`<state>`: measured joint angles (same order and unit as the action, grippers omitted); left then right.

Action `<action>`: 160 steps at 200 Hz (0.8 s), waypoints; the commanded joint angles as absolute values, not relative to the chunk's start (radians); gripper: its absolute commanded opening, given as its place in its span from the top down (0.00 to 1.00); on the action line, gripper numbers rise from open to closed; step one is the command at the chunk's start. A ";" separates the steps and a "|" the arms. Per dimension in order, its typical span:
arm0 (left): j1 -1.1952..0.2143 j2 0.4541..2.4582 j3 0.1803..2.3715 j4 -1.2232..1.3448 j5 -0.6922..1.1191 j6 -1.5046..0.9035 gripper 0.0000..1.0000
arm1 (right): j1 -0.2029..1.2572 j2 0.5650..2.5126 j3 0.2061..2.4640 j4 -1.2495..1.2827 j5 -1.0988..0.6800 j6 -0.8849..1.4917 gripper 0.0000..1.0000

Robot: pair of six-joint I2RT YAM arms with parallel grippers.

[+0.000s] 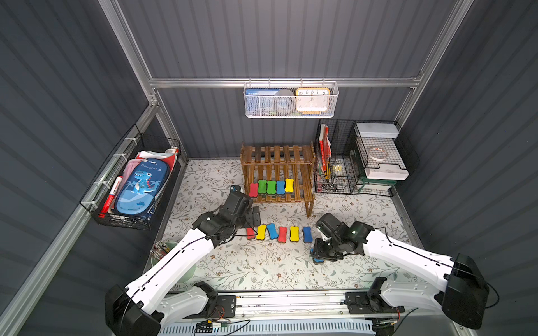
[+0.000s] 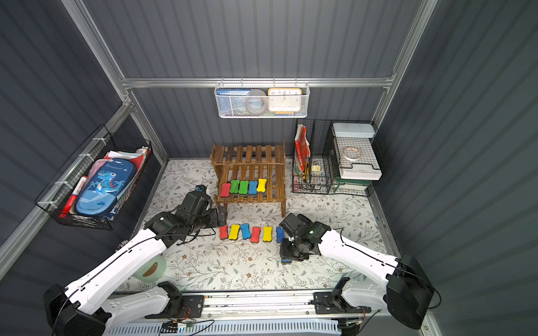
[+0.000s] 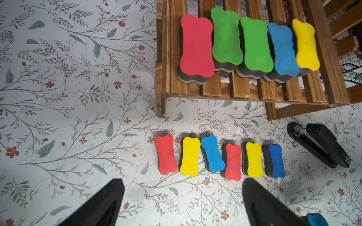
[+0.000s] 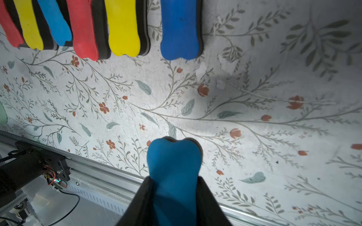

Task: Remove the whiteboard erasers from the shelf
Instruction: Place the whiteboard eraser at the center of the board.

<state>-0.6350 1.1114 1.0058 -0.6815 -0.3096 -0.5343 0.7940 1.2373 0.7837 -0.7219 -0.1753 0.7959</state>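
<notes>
Room: dark grey ribbed walls close three sides of the floral-covered table; a metal rail runs along its near edge.
Open ground: the near half of the table lies bare between the two arms.
Back middle: the wooden shelf stands against the back wall, its upper tier bare.
Lower tier: five whiteboard erasers sit side by side, touching: red, green, green, blue, yellow.
Table row: a row of six lies in front of the shelf.
Left arm: the left hand hovers at the row's red end, jaws wide apart, nothing between them.
Right arm: the right hand is clamped on a blue eraser, low over the table nearer the rail.
Obstacle: a black stapler lies just beyond the row's dark blue end, near the shelf's front leg.
Right flank: a black wire-grid organiser stands just beside the shelf.
Left flank: a wire basket on the wall holds a dinosaur pencil case; a green cup sits under the left arm.
Overhead: a white mesh basket hangs above the shelf.
</notes>
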 commanded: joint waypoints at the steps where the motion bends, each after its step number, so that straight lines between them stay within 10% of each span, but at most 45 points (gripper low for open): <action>1: -0.635 1.104 1.032 -0.692 -0.300 -0.515 0.01 | 0.809 1.321 0.811 -0.721 -0.152 0.800 0.71; 160: -0.635 1.125 1.026 -0.696 -0.299 -0.515 0.01 | 0.818 1.594 0.933 -0.676 -0.142 0.689 0.62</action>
<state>-0.6350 1.1130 1.0069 -0.6823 -0.3096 -0.5339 0.8143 1.5780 0.9150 -0.6785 -0.1230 0.7120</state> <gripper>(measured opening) 0.992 0.354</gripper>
